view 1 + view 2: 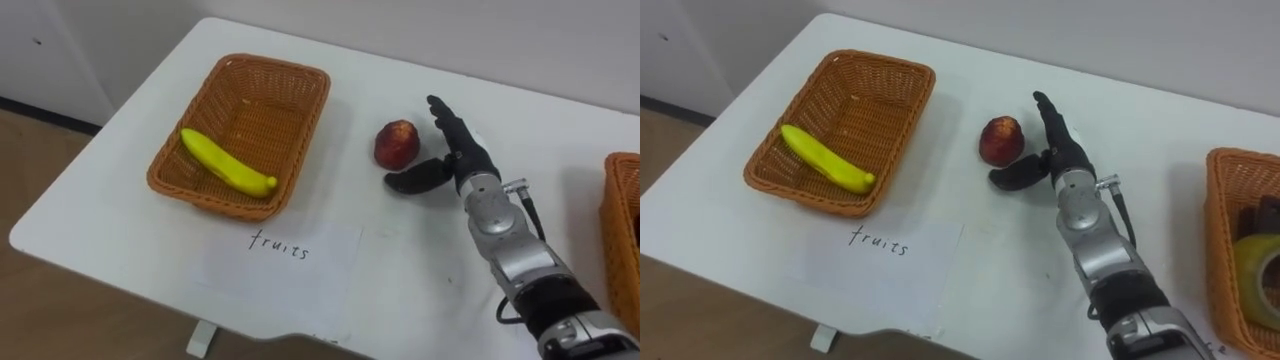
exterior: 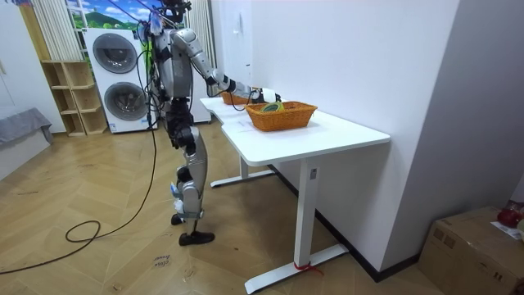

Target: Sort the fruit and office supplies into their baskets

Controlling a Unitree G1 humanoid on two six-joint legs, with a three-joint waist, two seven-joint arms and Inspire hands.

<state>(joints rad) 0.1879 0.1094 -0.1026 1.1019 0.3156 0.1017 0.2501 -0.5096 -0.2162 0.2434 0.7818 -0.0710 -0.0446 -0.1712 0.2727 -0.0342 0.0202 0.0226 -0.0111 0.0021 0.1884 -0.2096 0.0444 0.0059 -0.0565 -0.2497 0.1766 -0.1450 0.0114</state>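
Right hand (image 1: 465, 160) over mid-counter, toward the far edge, arm coming in from the lower right. Fingers (image 1: 447, 117) straight and close together, pointing at the far edge, just right of the red fruit (image 1: 397, 144). Thumb (image 1: 415, 180) stuck out sideways along the fruit's near side, very close. Touching or not: cannot tell. Nothing held, nothing closed round.

Red fruit, probably an apple or peach, resting on bare counter (image 1: 400, 290), between the two baskets, nearer the left one.

Fruit basket (image 1: 262, 108) toward the counter's far left corner, wicker, rectangular. Banana (image 1: 228, 163) lying inside, diagonal, along the basket's near side. Paper label (image 1: 280, 255) flat near the counter's near edge, just in front of that basket, handwritten word on it.

Second basket (image 1: 1223, 215) toward the counter's right end, cut off by the picture edge. Barely a sliver of wicker in the left eye view. More in the right eye view: a yellow-green ring inside, probably a tape roll (image 1: 1260, 275), and a dark item (image 1: 1265, 215) behind it, too cut off to name.

Room view only: standing upright at the counter's long edge, arm stretched out over the top, with the second basket nearest the camera and the fruit basket beyond. Washing machines (image 2: 115, 74) stacked against the wall behind.
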